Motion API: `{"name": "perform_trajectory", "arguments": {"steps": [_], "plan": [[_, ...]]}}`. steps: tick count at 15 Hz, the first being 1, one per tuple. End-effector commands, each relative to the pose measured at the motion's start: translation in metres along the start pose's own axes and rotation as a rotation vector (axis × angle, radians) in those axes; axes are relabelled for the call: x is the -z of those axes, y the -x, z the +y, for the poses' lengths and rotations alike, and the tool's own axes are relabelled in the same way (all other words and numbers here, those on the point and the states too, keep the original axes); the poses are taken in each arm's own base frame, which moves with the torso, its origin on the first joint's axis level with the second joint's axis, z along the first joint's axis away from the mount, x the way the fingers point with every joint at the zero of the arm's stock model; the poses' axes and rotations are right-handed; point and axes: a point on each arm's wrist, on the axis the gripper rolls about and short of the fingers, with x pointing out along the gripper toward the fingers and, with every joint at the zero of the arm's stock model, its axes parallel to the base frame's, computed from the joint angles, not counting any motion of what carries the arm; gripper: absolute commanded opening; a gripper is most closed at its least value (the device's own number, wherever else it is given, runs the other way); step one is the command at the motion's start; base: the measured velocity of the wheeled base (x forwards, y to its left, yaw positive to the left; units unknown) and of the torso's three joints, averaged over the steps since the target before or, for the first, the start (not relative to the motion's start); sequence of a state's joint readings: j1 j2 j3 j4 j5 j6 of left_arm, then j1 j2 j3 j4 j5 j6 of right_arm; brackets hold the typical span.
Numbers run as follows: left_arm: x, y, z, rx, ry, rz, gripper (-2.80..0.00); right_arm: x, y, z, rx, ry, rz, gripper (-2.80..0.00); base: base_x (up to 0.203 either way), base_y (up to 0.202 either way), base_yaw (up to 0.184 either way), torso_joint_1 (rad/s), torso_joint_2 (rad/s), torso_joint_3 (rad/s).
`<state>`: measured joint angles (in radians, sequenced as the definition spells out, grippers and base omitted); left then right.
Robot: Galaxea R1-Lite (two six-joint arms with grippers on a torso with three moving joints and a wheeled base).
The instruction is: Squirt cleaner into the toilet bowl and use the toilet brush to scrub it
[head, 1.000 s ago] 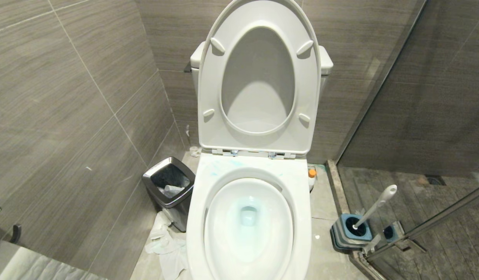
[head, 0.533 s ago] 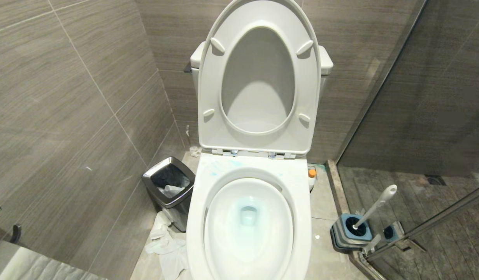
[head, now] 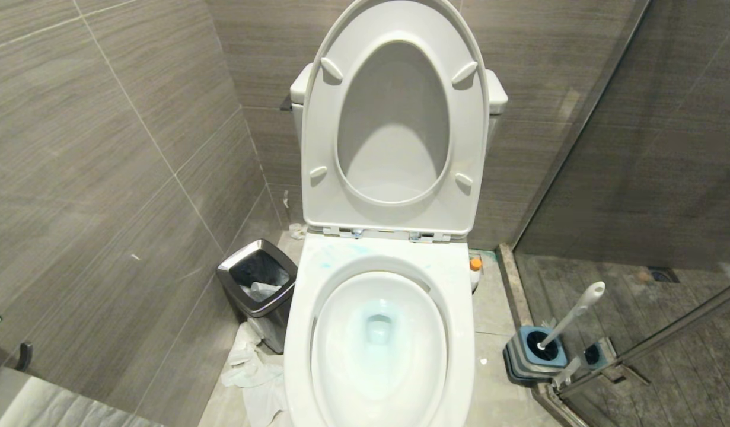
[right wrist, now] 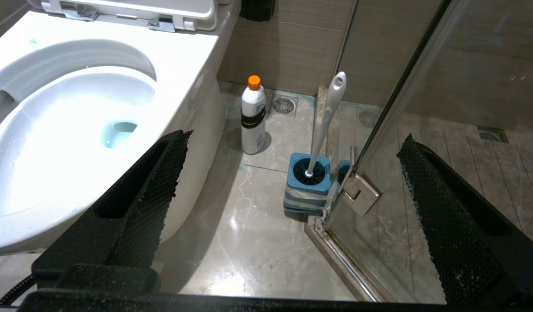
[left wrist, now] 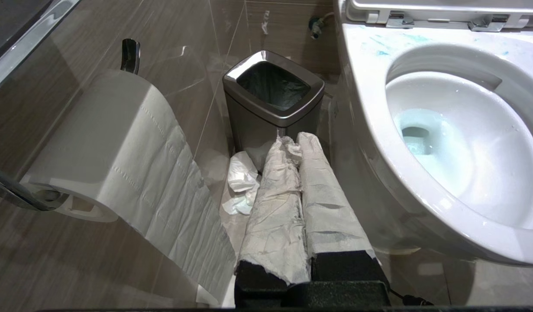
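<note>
**Both grippers low beside the toilet, cleaner and brush untouched**

Nearest in the left wrist view, the left gripper [left wrist: 298, 143] has its two paper-wrapped fingers [left wrist: 277, 203] pressed together, with nothing between them. It sits low on the left side of the toilet, pointing toward the bin [left wrist: 272, 97]. Crumpled paper [left wrist: 240, 182] lies on the floor by the bin's base, and a paper roll [left wrist: 114, 147] hangs on the wall beside it.

The right gripper [right wrist: 292, 143] is low on the toilet's other side, its black fingers [right wrist: 151, 195] spread wide and empty. Between them, farther off, the brush [right wrist: 329, 115] stands tilted in its blue-and-grey holder [right wrist: 307, 188], which sits against the glass door's hinge [right wrist: 361, 193]. Beyond it the cleaner [right wrist: 253, 115] stands upright on the floor, just beside the toilet's base.

From the head view, neither arm shows. The bowl [head: 379, 350] holds pale turquoise water, with faint blue smears on the rim near the hinges. The seat [head: 394, 118] and lid stand raised against the tank.
</note>
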<state>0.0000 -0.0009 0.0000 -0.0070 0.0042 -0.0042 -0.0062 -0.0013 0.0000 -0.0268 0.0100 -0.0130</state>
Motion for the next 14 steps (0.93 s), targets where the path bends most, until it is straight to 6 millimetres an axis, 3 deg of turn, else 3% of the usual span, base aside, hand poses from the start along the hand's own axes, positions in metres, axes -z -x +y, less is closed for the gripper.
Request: {"name": "perform_trajectory", "arguments": {"steps": [1, 14], "plan": [[0.0016, -0.0005, 0.0, 0.0, 0.0, 0.006, -2.8, 0.0029, -0.0007, 0.0, -0.001, 0.001, 0.01, 0.0, 0.0, 0.0, 0.0, 0.0, 0.0, 0.0], [0.0016, -0.0005, 0.0, 0.0, 0.0, 0.006, -2.8, 0.0029, -0.0007, 0.0, -0.001, 0.001, 0.01, 0.0, 0.0, 0.0, 0.0, 0.0, 0.0, 0.0]]}}
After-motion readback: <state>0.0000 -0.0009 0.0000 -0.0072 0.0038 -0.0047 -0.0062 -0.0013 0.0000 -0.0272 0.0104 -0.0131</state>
